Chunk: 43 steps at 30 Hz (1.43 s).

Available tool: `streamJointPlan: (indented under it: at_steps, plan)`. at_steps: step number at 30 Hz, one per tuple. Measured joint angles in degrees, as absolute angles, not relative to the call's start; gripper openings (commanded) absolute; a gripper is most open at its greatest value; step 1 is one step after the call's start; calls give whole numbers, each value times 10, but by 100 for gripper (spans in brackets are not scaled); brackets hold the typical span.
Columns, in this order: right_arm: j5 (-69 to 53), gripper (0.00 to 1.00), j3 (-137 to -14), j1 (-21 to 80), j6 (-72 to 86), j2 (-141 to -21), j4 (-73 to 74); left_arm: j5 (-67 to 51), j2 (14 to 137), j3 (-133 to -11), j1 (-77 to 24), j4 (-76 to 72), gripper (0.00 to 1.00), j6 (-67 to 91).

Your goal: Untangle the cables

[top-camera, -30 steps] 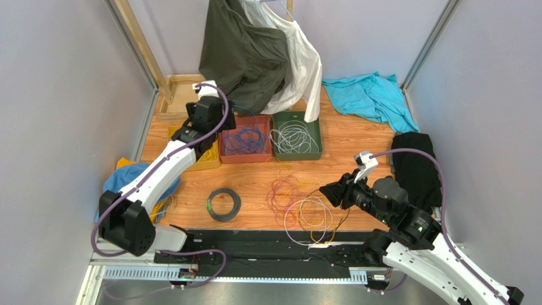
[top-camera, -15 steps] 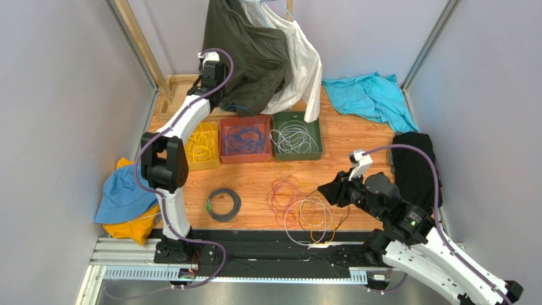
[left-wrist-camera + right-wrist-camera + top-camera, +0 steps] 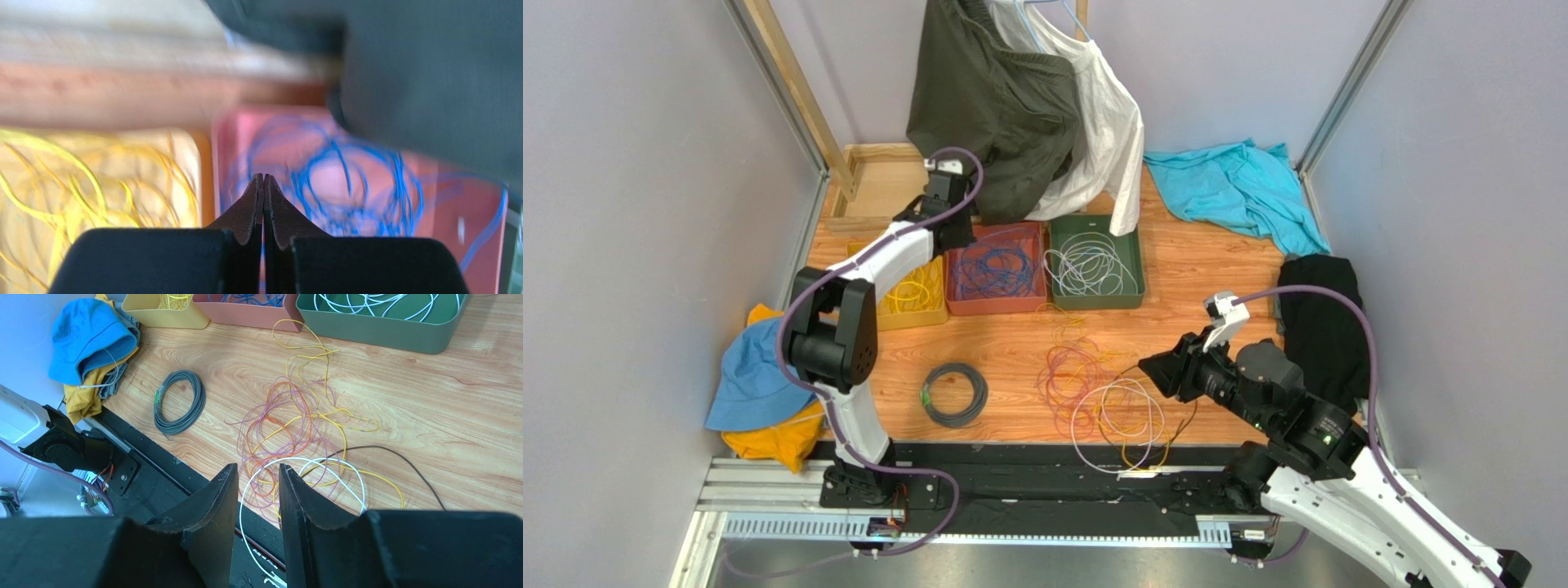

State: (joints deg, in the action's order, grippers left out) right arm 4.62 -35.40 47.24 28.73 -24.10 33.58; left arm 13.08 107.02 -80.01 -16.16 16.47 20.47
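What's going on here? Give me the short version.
Two robot arms are sorting out a tangle of thin cables lying on the wooden table. The right gripper hangs open above the tangle's near side, holding nothing. The left gripper is shut and empty over the far bins, above the edge between the yellow bin of yellow wires and the red bin of blue wires. A green bin holds white wires, and a grey coil lies apart.

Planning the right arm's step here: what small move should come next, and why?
Probably lower the right tool onto the loop of white cable: its jaws stand open and empty above the tangled cables, while the left tool is shut, away by the red bin.
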Motion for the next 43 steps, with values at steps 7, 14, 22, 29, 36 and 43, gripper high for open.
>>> streamJointPlan:
  at_steps: [7, 14, 22, 29, 36, 43]
  plan:
    - [40, 34, -345, 472, 295, -218, 336, 129, 1021, -715, -225, 152, 0, 220]
    - [40, 33, -345, 472, 301, -206, 336, 184, 1022, -713, -236, 157, 39, 222]
    - [38, 33, -345, 472, 302, -206, 336, 266, 894, -695, -211, 190, 97, 233]
    - [38, 33, -343, 472, 302, -206, 335, 255, 716, -618, -260, 168, 98, 262]
    - [41, 36, -329, 472, 303, -215, 331, 237, 615, -483, -452, 144, 99, 320]
    - [55, 36, -326, 472, 306, -230, 331, 275, 631, -442, -559, 225, 99, 395]
